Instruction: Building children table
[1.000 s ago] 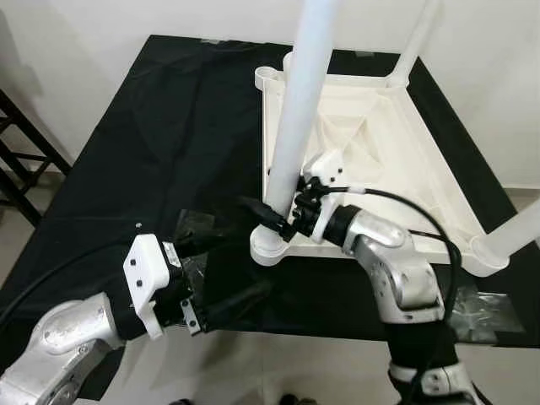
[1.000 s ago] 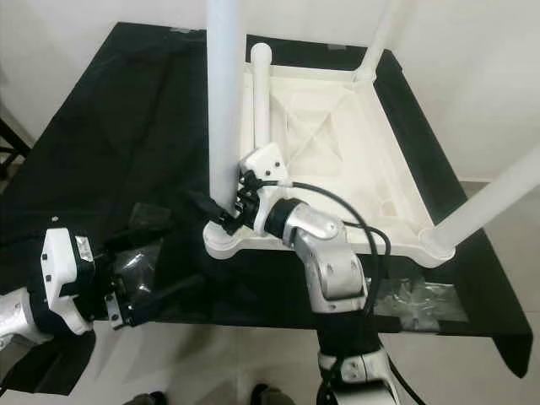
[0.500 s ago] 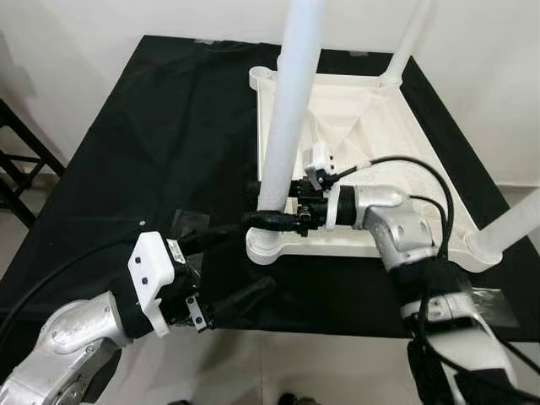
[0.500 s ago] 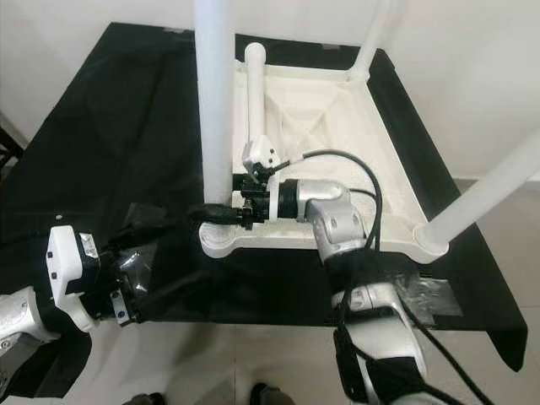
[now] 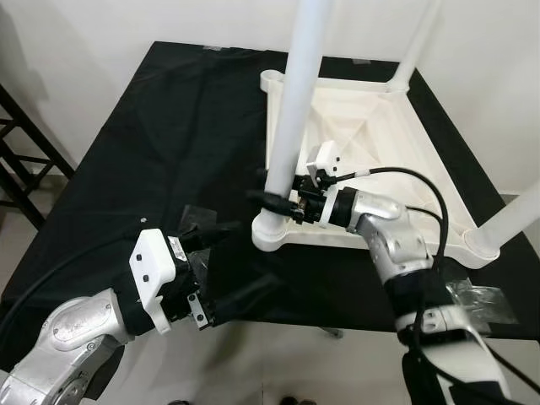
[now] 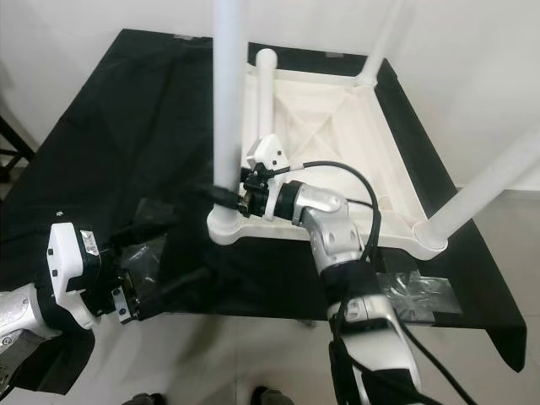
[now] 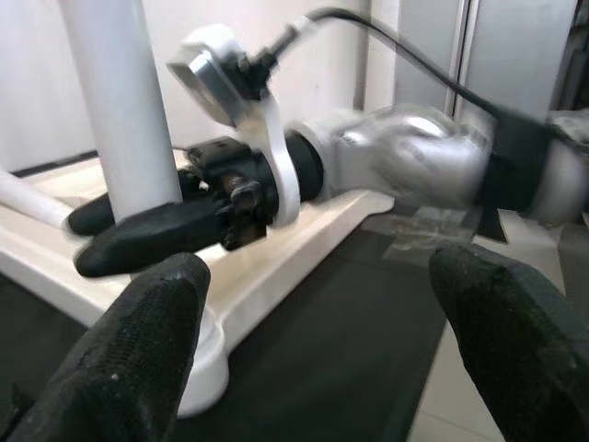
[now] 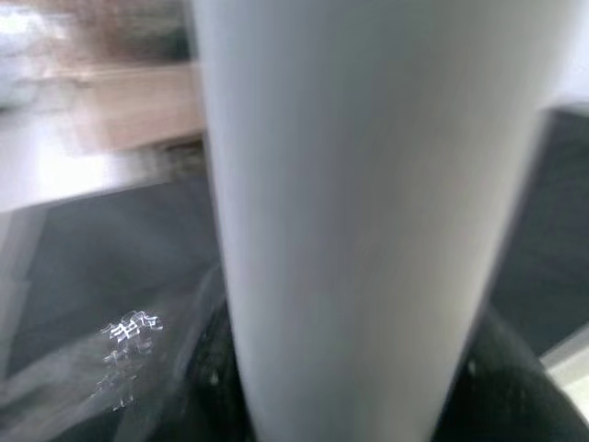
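A black cloth (image 5: pixel 160 135) covered the work surface across the frame's centre. Clear tape (image 6: pixel 413 295) lay crinkled at its lower right edge. A black rack (image 5: pixel 21 160) stood at far left.

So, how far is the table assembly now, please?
Three legs already stand in the corners of the upturned white tabletop, which lies on the black cloth. In hand: the right gripper is closed around the base of the near-left leg, near its socket. Whether that leg is fully seated cannot be told. The left gripper hovers open nearby, holding nothing. Left: finish this leg, fit the fourth in the far-left corner and turn the table upright.
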`<state>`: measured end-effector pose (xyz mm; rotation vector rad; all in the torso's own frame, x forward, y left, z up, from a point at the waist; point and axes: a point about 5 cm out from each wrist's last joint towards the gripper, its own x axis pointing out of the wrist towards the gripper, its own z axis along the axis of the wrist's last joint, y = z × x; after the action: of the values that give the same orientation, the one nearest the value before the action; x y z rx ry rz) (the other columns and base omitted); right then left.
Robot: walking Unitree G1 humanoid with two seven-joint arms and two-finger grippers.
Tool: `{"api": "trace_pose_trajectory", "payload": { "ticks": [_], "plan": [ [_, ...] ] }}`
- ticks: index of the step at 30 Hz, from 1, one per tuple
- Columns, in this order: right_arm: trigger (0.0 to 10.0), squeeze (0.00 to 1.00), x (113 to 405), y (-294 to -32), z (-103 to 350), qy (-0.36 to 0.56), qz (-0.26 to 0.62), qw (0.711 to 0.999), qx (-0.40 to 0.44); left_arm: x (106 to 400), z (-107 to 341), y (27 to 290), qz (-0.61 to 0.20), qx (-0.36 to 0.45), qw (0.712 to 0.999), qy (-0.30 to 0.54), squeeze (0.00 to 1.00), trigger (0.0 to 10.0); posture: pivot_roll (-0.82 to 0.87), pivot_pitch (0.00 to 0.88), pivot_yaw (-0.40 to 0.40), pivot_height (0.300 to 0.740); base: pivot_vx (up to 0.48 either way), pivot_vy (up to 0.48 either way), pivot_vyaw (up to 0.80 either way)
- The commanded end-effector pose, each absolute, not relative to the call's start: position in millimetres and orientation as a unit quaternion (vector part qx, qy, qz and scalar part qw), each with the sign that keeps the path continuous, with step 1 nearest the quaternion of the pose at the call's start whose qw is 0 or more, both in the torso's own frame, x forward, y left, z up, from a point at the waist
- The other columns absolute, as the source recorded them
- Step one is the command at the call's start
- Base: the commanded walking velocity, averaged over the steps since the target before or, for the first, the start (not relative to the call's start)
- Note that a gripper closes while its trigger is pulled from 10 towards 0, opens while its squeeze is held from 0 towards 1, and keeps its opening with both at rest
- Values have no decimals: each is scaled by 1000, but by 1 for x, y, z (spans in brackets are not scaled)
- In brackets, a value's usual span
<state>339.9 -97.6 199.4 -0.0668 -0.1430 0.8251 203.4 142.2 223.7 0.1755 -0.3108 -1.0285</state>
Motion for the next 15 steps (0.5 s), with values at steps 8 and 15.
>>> {"api": "trace_pose_trajectory", "payload": {
  "ticks": [8, 15],
  "plan": [
    [0, 0, 299, -90, 151, 36, 256, 964, -66, 206, 223, 141, -498, 79, 851, -147, 0, 10000, 72, 226, -92, 740, 0, 0, 0],
    [10000, 0, 301, -81, 159, 27, 261, 963, -57, 207, 220, 137, -503, 75, 849, -145, 0, 10000, 61, 219, -80, 740, 0, 0, 0]
  ]
}}
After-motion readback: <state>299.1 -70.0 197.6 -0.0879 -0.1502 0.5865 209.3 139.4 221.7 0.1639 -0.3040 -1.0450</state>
